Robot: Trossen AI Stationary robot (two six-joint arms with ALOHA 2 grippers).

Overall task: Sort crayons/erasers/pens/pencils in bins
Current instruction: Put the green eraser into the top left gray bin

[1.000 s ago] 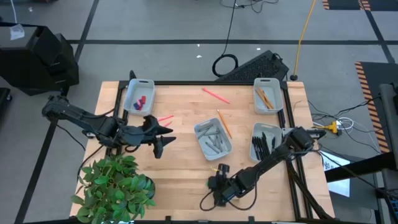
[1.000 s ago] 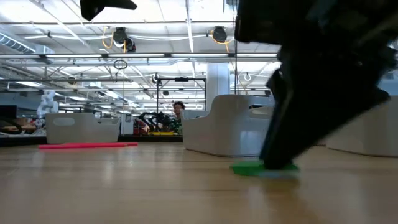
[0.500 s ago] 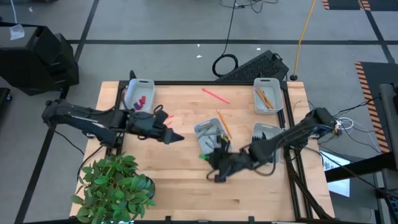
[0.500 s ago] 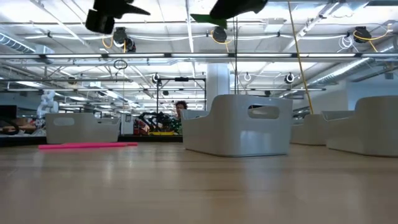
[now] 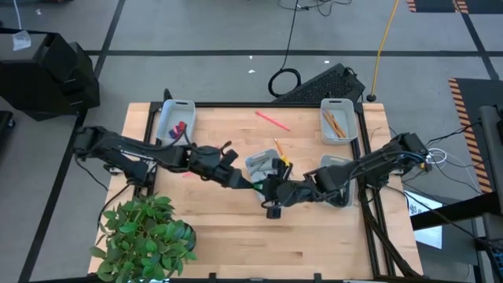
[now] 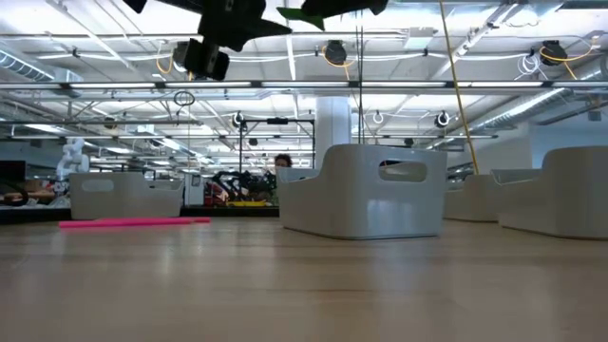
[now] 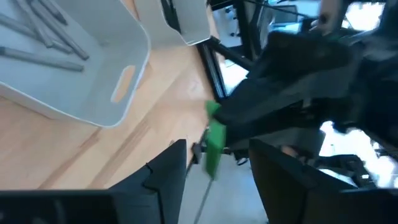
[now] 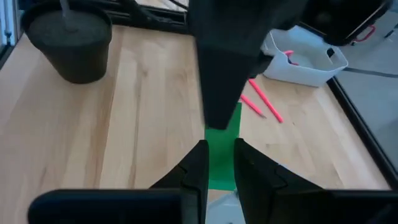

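My right gripper point(image 5: 266, 189) is shut on a green eraser point(image 8: 221, 146), held high above the table just near of the crayon bin point(image 5: 269, 174). My left gripper point(image 7: 217, 168) is open and points at it from the left; its fingers stand around the eraser's free end point(image 7: 214, 142), and I cannot tell whether they touch it. Other erasers lie in the far-left bin point(image 5: 174, 120). Pencils fill the far-right bin point(image 5: 338, 119) and pens the right bin point(image 5: 334, 177). Loose pencils lie flat on the table: a pink one point(image 5: 273, 120) and an orange one point(image 5: 283, 155). My right gripper pinches one end of the green eraser point(image 8: 221, 169) between its two fingers. The fingers come roughly level from the table's right. The eraser sticks out past the fingertips toward the left gripper and is lifted clear of the table point(image 6: 318, 14).
A potted plant point(image 5: 145, 236) stands at the near left corner. A second pink pencil point(image 8: 261, 102) lies on the table beyond the left arm, near the eraser bin. Bare wood point(image 5: 236, 244) stretches along the near edge.
My right gripper has lifted the green eraser off the table near the front edge and carried it up and toward the far side. My left gripper has swung toward the table's right, closing on the eraser.
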